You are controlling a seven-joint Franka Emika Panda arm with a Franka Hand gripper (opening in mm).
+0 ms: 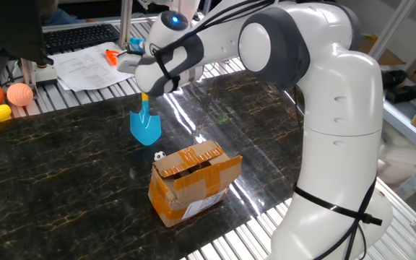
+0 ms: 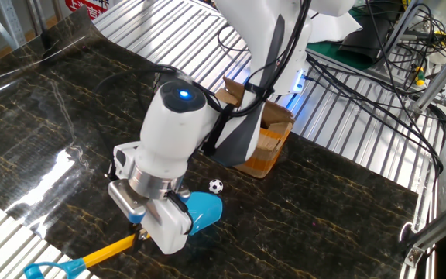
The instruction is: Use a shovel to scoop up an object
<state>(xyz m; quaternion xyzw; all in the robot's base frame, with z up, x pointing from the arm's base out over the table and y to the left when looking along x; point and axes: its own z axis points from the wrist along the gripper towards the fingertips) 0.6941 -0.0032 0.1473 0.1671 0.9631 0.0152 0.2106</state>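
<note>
Dark marble table (image 2: 347, 194): end effector (image 2: 147, 232) clamped on shovel (image 2: 99, 250) shaft.

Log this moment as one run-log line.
gripper: shut on shovel | blade: just short of ball | ball: on table beside box | scoop: not yet
</note>
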